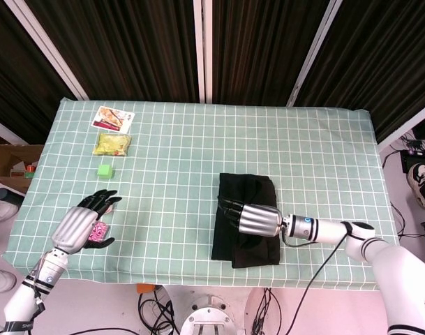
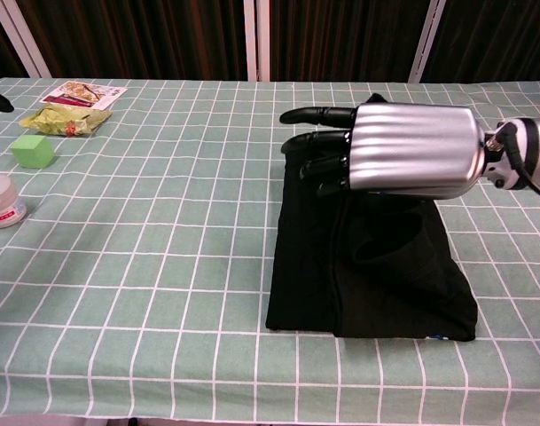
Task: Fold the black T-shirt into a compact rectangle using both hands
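Folded already into a narrow rectangle near the desk's (image 1: 198, 174) front edge, black T-shirt (image 1: 244, 241) lying under hovering right hand (image 1: 250, 218), fingers (image 2: 318, 115) extended, holding nothing, likely smoothing; left hand (image 1: 86, 220) far aside, empty, fingers apart.

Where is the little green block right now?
The green block sits on the table's left side, just below the yellow-green packet and above the left hand.

Right robot hand (image 2: 389, 149): silver ribbed shell, black fingers (image 2: 318, 115); white arm, black cable.
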You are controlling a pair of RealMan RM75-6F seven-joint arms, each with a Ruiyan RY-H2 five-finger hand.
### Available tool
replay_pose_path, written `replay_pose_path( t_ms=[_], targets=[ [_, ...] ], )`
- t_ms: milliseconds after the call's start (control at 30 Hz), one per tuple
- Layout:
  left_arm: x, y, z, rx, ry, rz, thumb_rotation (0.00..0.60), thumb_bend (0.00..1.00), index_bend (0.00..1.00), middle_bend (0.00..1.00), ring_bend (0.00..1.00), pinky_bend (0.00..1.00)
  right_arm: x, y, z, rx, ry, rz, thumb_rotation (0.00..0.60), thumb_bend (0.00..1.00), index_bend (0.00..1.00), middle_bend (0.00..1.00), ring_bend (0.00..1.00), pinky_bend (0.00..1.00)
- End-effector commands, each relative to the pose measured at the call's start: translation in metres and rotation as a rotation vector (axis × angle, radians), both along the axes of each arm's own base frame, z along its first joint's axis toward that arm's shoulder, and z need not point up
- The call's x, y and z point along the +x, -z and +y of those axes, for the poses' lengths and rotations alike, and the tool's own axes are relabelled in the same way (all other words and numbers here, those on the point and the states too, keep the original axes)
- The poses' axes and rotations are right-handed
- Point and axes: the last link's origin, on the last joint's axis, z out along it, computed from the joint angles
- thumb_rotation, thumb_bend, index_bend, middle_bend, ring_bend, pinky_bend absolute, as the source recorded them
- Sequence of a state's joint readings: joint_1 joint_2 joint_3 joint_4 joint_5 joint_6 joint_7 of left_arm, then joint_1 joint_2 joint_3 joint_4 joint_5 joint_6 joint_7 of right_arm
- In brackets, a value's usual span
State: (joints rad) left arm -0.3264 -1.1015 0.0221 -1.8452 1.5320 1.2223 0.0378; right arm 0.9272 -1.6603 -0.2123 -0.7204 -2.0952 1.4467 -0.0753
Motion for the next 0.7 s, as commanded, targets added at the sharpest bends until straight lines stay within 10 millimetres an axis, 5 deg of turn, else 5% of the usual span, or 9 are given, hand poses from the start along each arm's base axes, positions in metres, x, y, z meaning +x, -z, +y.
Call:
replay_pose_path(
  t_ms=[33,300,367,500,600,700],
  targets=[
    [-0.001,0.0,0.0,-0.001,-0.003,-0.003,0.6,0.15,0.16,0.09,0.06,0.18,0.006,0.012,-0.001,0.009,0.004,0.01,0.6,0.49,0.75,0.37,0.12,0.0],
    [-0.003,0.001,0.0,-0.01,-0.002,-0.003,0.6,0.14,0.16,0.09,0.06,0.18,0.008,0.024,-0.008,-0.01,0.064,-0.007,0.6,0.46,0.71,0.35,0.09,0.0],
    [-0.003,0.002,0.0,-0.01,-0.002,-0.006,0.6,0.15,0.16,0.09,0.06,0.18,0.007,0.027,-0.008,-0.023,0.106,-0.03,0.6,0.34,0.57,0.29,0.03,0.0],
    [-0.004,0.001,0.0,-0.005,-0.003,-0.008,0.6,0.15,0.16,0.09,0.06,0.18,0.013,0.019,-0.003,-0.038,0.18,-0.145,0.6,0.13,0.14,0.14,0.0,0.0],
    [-0.004,-0.001,0.0,0.001,-0.003,-0.007,0.6,0.15,0.16,0.09,0.06,0.18,0.016,0.001,0.004,-0.038,0.229,-0.241,0.6,0.15,0.02,0.1,0.0,0.0],
    [-0.004,-0.003,0.0,0.01,-0.002,-0.007,0.6,0.15,0.16,0.09,0.06,0.18,0.015,-0.022,0.012,-0.047,0.271,-0.301,0.6,0.18,0.0,0.09,0.0,0.0]
  ],
)
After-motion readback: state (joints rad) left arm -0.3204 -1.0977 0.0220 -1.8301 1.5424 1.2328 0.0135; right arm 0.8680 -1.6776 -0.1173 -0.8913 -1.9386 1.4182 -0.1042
